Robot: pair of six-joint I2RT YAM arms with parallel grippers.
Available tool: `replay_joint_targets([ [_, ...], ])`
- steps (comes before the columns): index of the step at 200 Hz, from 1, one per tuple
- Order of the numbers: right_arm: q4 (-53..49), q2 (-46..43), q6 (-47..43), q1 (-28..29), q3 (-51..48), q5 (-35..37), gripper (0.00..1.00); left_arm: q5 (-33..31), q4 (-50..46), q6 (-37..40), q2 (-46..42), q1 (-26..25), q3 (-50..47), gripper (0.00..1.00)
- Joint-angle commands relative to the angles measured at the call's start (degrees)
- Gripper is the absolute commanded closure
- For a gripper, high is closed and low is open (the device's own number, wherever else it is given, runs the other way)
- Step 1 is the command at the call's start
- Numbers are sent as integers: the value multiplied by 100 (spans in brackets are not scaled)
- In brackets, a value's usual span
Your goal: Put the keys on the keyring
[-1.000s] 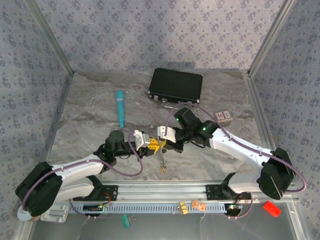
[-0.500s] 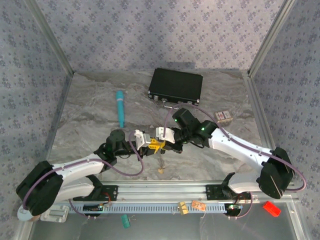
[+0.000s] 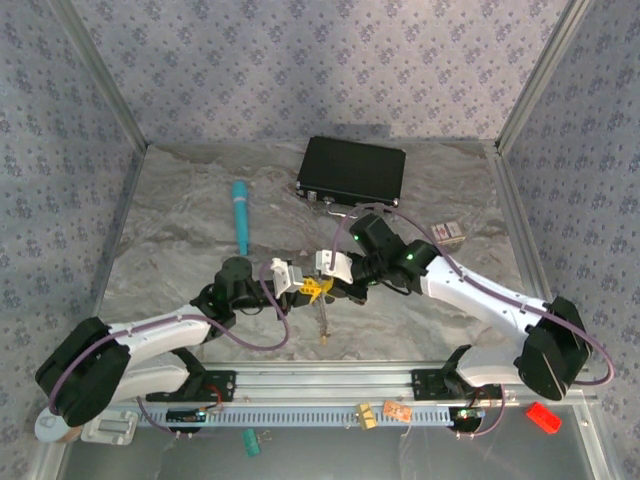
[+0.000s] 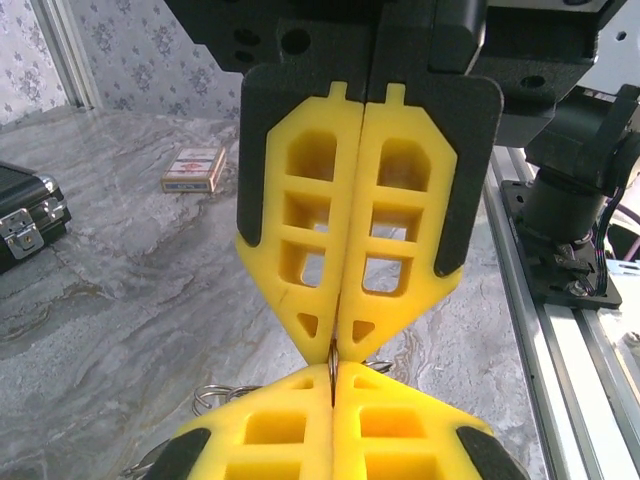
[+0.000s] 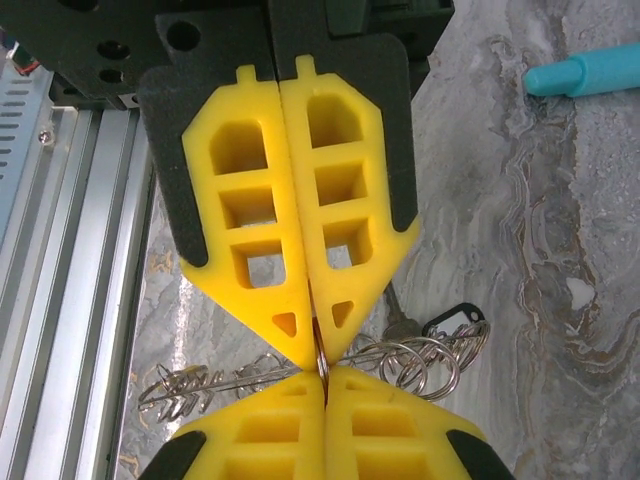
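**A:** Where is the keyring just now?

**B:** It is held up off the counter [image 3: 170, 250], above its middle and toward the near edge. The left jaws and the right jaws meet tip to tip, both clenched. The keyring [image 5: 322, 360] is the thin wire nipped between the two pairs of yellow fingertips [image 5: 240, 300]. More wire loops fan out to both sides below the tips, with the keys [image 5: 398, 310] hanging among them.

**A:** What worries you?

**B:** The hold is very slight. Both grips sit on one wire, right beside each other, so any pull or twist from one arm works against the other. I judge the wire could slide out of the soft pads, and then the whole bunch would drop.

**A:** And if it drops?

**B:** It would land close to the near edge, by the aluminium rail [image 3: 320, 380]. The loops would likely tangle and be awkward to pick up again.

**A:** Anything else?

**B:** The tips touch nose to nose, so a push forward could jam them. The weight hanging below could also swing the ring round in the pinch. I cannot tell where the ring's opening lies, nor which keys are already threaded. The teal pen [image 3: 240, 215] and black case [image 3: 352, 172] lie well apart toward the far edge and pose no hazard.
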Motion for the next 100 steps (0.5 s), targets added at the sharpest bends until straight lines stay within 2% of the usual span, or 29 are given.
replay_joint_targets([
  [1,642,-316,300,-102,-160,-323,75,33,157,-12,5,-6,25,100],
  [11,778,-365,392,-150,-325,-167,67,-11,316,-63,-13,-5,-37,100],
  [23,887,-415,422,-157,-523,116,65,-39,486,-138,-13,-7,-97,100],
  [47,1032,-512,572,-149,-832,395,64,-66,651,-220,-13,-2,-141,100],
  [100,1225,-507,821,20,-1058,349,67,-64,712,-222,-21,-2,-161,100],
])
